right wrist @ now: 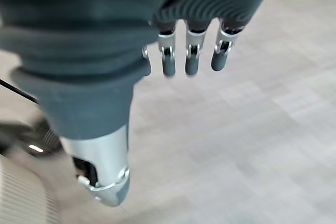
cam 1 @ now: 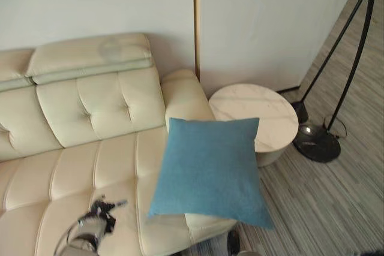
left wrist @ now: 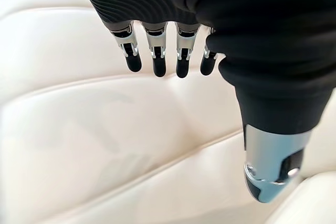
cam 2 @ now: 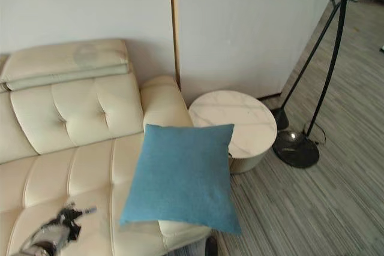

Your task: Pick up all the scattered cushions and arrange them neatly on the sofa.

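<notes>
Cream leather fills the left of the head views — a tufted sofa (cam 1: 90, 148) against a pale wall, with grey striped flooring (cam 1: 324, 208) to its right. One blue cushion (cam 1: 210, 169) lies tilted on the sofa's right end, its upper edge just below the armrest (cam 1: 183, 94) and its lower corner hanging past the seat's front edge over the floor. Just beside the armrest stands a round marble side table (cam 1: 255, 118), and near that the dark round base of a floor lamp (cam 1: 317, 142) with one thin black pole rising from it, another standing on a separate foot behind.

At the lower left of the head views the left robot hand (cam 2: 63, 220) hangs over the seat, well apart from the cushion. Its own wrist view adds what the head views cannot — fingers (left wrist: 157, 59) straight and relaxed, holding nothing, with cream seat panels beneath.

The right wrist view shows the right robot hand (right wrist: 189, 56) over bare striped floor, fingers likewise straight and empty.
</notes>
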Robot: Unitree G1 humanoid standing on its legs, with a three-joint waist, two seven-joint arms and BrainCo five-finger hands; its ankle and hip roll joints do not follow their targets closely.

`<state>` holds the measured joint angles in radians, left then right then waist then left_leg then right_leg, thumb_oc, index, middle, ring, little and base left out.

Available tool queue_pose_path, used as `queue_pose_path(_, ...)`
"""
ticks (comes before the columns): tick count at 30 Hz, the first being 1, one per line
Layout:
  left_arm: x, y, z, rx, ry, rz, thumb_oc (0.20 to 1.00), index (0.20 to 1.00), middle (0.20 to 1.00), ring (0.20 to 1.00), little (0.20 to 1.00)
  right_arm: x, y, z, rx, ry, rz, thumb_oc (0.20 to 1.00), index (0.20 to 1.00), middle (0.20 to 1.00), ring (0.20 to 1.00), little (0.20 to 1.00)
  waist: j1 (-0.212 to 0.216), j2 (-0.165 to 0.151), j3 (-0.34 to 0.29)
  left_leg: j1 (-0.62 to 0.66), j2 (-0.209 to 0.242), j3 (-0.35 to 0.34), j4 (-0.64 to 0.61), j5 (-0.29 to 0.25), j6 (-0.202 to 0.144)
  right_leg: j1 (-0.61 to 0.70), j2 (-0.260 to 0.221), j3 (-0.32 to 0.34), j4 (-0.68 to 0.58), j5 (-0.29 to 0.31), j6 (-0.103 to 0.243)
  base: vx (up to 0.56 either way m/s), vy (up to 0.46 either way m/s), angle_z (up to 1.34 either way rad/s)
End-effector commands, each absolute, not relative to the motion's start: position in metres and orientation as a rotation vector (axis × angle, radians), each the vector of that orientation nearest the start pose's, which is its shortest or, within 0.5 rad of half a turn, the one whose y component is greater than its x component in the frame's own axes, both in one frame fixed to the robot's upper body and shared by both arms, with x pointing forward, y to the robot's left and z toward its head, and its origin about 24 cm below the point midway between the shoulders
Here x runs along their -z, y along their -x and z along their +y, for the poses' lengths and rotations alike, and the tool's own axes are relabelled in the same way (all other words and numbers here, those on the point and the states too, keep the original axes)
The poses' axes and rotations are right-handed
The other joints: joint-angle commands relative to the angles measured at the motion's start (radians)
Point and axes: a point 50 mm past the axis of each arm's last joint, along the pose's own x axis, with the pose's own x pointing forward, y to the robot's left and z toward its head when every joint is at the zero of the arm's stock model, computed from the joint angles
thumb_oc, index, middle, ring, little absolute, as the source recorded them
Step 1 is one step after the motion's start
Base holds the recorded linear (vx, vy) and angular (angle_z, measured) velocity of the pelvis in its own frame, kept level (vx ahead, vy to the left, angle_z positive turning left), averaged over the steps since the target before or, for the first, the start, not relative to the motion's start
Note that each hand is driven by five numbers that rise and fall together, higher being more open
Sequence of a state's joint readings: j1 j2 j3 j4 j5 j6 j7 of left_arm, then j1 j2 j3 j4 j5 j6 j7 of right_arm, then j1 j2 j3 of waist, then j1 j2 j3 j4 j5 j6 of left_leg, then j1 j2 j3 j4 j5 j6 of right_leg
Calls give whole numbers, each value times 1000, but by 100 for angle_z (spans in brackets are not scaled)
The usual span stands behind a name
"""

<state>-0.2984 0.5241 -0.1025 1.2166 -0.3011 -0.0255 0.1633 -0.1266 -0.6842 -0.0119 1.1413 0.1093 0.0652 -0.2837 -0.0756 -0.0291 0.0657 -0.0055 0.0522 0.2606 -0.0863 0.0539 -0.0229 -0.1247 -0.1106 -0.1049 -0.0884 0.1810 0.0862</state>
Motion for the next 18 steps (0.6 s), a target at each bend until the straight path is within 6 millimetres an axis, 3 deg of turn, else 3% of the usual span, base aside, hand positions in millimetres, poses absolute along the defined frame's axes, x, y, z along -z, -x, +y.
queue_pose_path(1, 49, -242, 332, -593, -96, 639, 1000, 1000, 1000, 1000, 1000, 1, -223, -390, 702, 611, 593, 1000, 1000, 1000, 1000, 1000, -11, 14, 26, 3, 29, -81, -1, -49, -44, 104, -26, 3, 1, -142, 77, 90, 55, -8)
queue_pose_path(2, 47, -246, 329, -594, -60, 615, 1000, 1000, 1000, 1000, 1000, -9, -237, -381, 680, 599, 520, 1000, 1000, 1000, 1000, 1000, -12, 13, 23, 10, 28, -80, -1, -51, -44, 110, -26, 6, 1, -144, 78, 52, 29, -2)
queue_pose_path(3, 47, -246, 329, -594, -60, 614, 1000, 1000, 1000, 1000, 1000, -9, -237, -381, 680, 598, 520, 1000, 1000, 1000, 1000, 1000, -11, 12, 22, 7, 28, -80, -1, -48, -44, 107, -26, 6, 1, -141, 77, 69, 35, -1)
queue_pose_path(4, 45, -256, 315, -582, 24, 568, 1000, 1000, 1000, 1000, 1000, -22, -259, -355, 632, 527, 388, 1000, 1000, 1000, 1000, 1000, -12, 11, 22, 23, 26, -79, -1, -58, -42, 122, -28, 8, 1, -144, 79, 34, 22, -2)
queue_pose_path(5, 44, -256, 315, -583, 23, 568, 1000, 1000, 1000, 1000, 1000, -22, -259, -355, 633, 527, 388, 1000, 1000, 1000, 1000, 1000, -12, 10, 20, 20, 26, -79, -1, -54, -42, 119, -29, 8, 1, -141, 78, 46, 37, -3)
queue_pose_path(6, 44, -262, 306, -572, 71, 550, 1000, 1000, 1000, 1000, 1000, -26, -269, -337, 594, 478, 330, 1000, 1000, 1000, 1000, 1000, -12, 8, 24, 24, 25, -79, -1, -57, -40, 120, -30, 10, 1, -139, 78, -22, 31, -4)
queue_pose_path(7, 45, -273, 283, -531, 141, 530, 1000, 1000, 1000, 1000, 1000, -34, -289, -297, 504, 380, 226, 1000, 1000, 1000, 1000, 1000, -13, 3, 40, 28, 22, -77, -1, -62, -36, 119, -31, 16, 1, -136, 79, -58, 31, -3)
queue_pose_path(8, 44, -279, 273, -509, 162, 526, 1000, 1000, 1000, 1000, 1000, -39, -297, -278, 461, 345, 186, 1000, 1000, 1000, 1000, 1000, -14, -1, 50, 19, 20, -75, -1, -57, -35, 106, -33, 19, 1, -127, 79, -62, 17, -5)
queue_pose_path(9, 44, -279, 274, -510, 161, 526, 1000, 1000, 1000, 1000, 1000, -39, -297, -278, 462, 345, 186, 1000, 1000, 1000, 1000, 1000, -14, -1, 50, 18, 20, -75, -1, -56, -35, 105, -33, 19, 1, -127, 79, -90, 6, -7)
queue_pose_path(13, 29, -308, 241, -432, 162, 490, 1000, 1000, 1000, 1000, 1000, -63, -325, -210, 313, 258, 52, 1000, 1000, 1000, 1000, 1000, -9, -17, 114, -43, 21, -73, -1, -33, -32, 29, -35, 35, 16, -104, 75, -189, 9, -13)
queue_pose_path(14, 23, -318, 232, -402, 127, 485, 1000, 1000, 1000, 1000, 1000, -67, -335, -185, 257, 245, 34, 1000, 1000, 1000, 1000, 1000, -6, -24, 141, -77, 23, -73, -1, -19, -33, -10, -36, 41, 30, -96, 72, -158, 14, -9)
queue_pose_path(17, 18, -324, 230, -396, 107, 482, 1000, 1000, 1000, 1000, 1000, -70, -339, -170, 226, 234, 24, 1000, 1000, 1000, 1000, 1000, -3, -30, 155, -103, 24, -76, 3, -10, -34, -39, -36, 43, 43, -93, 69, -112, 0, -3)
queue_pose_path(18, 13, -331, 224, -384, 88, 479, 1000, 1000, 1000, 1000, 1000, -68, -342, -149, 176, 220, 29, 1000, 1000, 1000, 1000, 1000, 4, -39, 176, -134, 26, -79, 12, -1, -35, -67, -39, 41, 56, -88, 65, -79, -9, -1)
